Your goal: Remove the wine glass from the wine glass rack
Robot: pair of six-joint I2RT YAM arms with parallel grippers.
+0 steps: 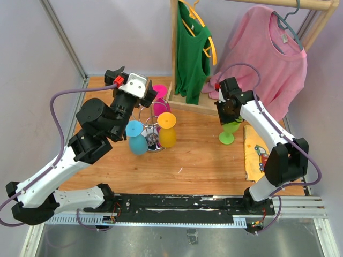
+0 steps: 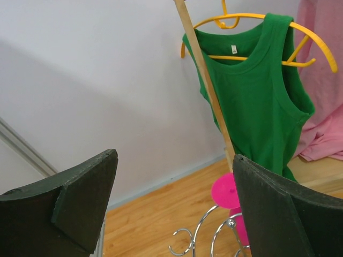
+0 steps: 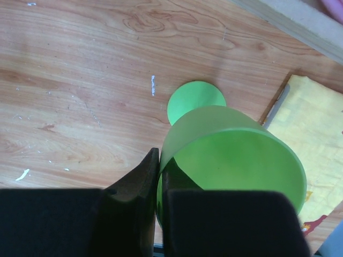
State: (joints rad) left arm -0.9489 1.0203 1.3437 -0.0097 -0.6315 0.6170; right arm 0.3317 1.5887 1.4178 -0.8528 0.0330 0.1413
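The silver wire wine glass rack [image 1: 151, 134] stands left of the table's middle. A blue glass [image 1: 136, 138], an orange glass [image 1: 166, 131] and a pink glass [image 1: 160, 99] hang on it upside down. Its curled loops [image 2: 201, 241] and the pink glass [image 2: 227, 194] show in the left wrist view. My left gripper [image 1: 140, 85] is open and empty above the rack. My right gripper [image 1: 227, 119] is shut on the rim of a green wine glass [image 3: 230, 155], one finger inside the bowl, one outside. The green glass [image 1: 229, 133] stands upright with its foot [image 3: 195, 100] on or just above the table.
A wooden clothes rack [image 1: 177, 59] at the back holds a green tank top [image 1: 192, 56] on a yellow hanger and a pink shirt [image 1: 262, 64]. A yellow cloth [image 1: 260, 152] lies at the right, close to the green glass.
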